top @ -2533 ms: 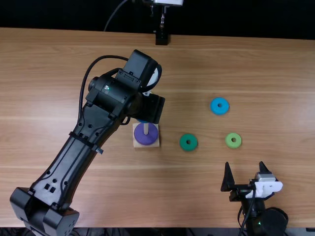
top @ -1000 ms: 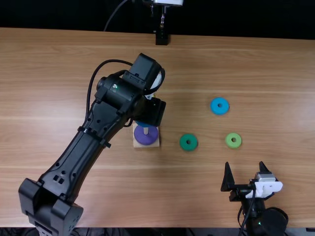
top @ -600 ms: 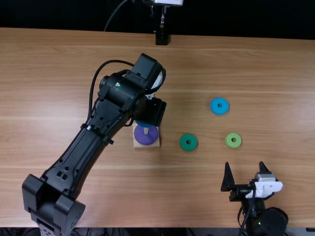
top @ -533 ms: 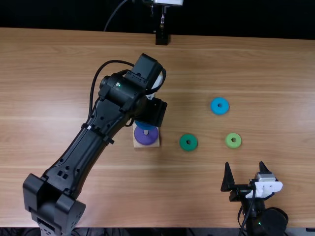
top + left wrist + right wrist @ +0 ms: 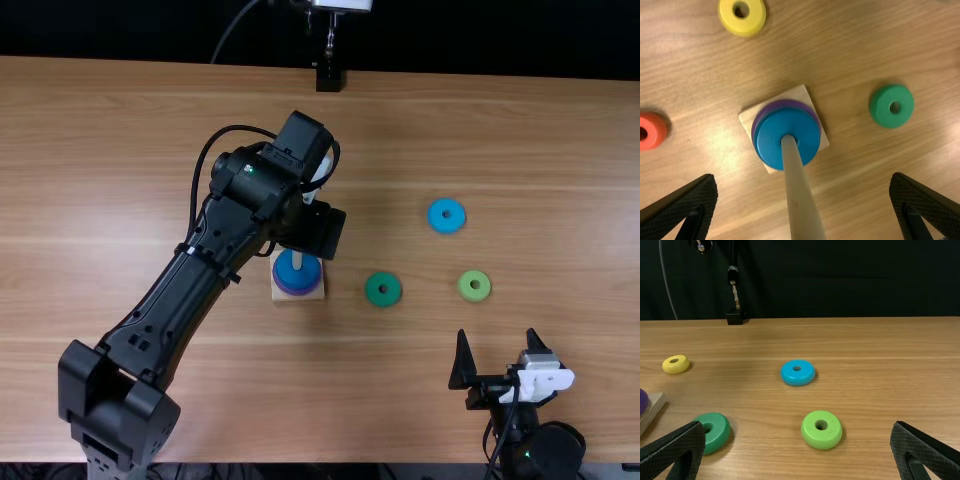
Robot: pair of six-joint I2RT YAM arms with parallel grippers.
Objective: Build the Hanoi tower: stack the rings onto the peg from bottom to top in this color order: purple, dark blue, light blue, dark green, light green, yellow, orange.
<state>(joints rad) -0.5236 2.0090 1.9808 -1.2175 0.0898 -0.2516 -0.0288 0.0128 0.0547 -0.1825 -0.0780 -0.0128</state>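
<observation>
Left wrist view looks down on a pale, round wooden peg (image 5: 802, 205), smooth along its length, rising from a square base of light wood (image 5: 747, 118) with crisp corners. Around the peg lies a glossy dark blue ring (image 5: 767, 146), thick and round-edged, stacked on a purple ring (image 5: 785, 103) whose rim peeps out from beneath it. The left gripper (image 5: 316, 228) is open, its flat black fingers (image 5: 682, 205) finely textured and spread wide either side of the peg, holding nothing. Apart from the base are a fat yellow ring (image 5: 752, 21) and a red-orange ring (image 5: 656, 131), each with a round central hole. Over in the top view, three more smooth rings lie flat on the light brown wooden table (image 5: 400, 390), its grain running in long streaks: a dark green ring (image 5: 374, 291) nearest the base, a light green ring (image 5: 465, 290) farther right, and a light blue ring (image 5: 435, 222) beyond those two, toward the table's far side. The right gripper (image 5: 496, 344) is open as well, empty, its tapered black fingers well apart near the table's near edge.
</observation>
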